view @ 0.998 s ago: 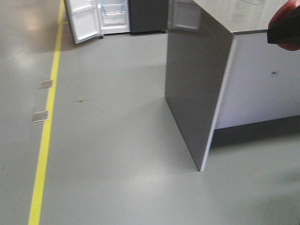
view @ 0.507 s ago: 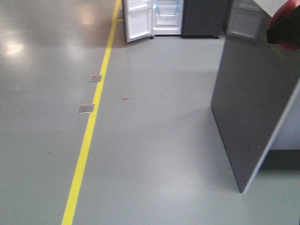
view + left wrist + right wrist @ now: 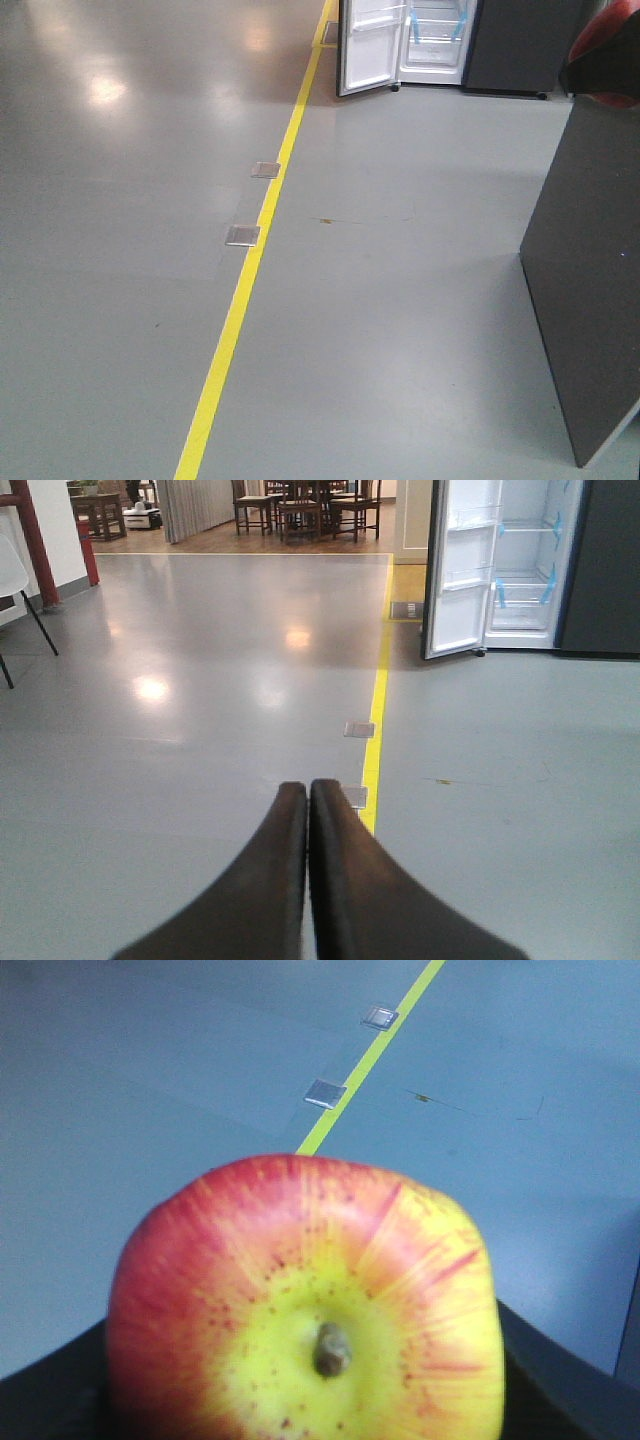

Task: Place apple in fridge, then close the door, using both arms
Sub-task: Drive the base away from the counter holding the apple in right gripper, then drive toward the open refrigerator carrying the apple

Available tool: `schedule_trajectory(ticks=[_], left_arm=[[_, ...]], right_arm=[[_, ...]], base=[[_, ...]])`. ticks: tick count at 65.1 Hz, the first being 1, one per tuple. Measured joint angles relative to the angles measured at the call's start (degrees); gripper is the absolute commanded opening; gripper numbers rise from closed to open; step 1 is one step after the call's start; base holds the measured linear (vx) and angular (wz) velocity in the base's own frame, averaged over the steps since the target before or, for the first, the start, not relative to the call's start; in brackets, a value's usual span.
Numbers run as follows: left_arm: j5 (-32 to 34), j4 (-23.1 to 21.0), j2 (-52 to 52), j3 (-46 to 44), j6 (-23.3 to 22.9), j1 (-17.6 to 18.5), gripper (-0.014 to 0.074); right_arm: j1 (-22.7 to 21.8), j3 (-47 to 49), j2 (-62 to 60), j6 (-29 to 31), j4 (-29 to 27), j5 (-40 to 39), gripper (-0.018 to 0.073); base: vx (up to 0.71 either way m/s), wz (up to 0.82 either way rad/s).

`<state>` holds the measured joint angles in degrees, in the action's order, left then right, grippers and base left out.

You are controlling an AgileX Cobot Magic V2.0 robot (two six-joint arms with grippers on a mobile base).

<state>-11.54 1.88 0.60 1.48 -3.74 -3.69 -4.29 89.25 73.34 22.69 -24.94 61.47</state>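
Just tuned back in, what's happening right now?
The right gripper is shut on the apple, whose stem end shows in the right wrist view. The left gripper is shut and empty. The fridge stands far across the grey floor, near the far end of the yellow line, its door swung open. The apple is not yet inside.

A large indoor hall, of the sort used as a test lab or workshop, is shown. A wide, glossy grey floor [image 3: 200, 680] is seen, with ceiling lights mirrored in it. A yellow line [image 3: 235, 330] is painted along it, and small metal plates [image 3: 242, 235] are set into it beside the line. A fridge [image 3: 525, 590] is stood at the far side, its door [image 3: 455, 580] left open. Wooden chairs [image 3: 300, 505] and a curtain [image 3: 195, 505] are placed beyond, like a mock home corner.
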Motion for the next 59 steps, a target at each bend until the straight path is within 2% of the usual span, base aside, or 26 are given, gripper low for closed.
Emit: schedule_trajectory(ticks=[59], left_arm=[[0.0,0.0,0.0,0.0,0.0,0.0,-0.0006]], right_arm=[[0.0,0.0,0.0,0.0,0.0,0.0,-0.0007]], base=[[0.22,0.00]])
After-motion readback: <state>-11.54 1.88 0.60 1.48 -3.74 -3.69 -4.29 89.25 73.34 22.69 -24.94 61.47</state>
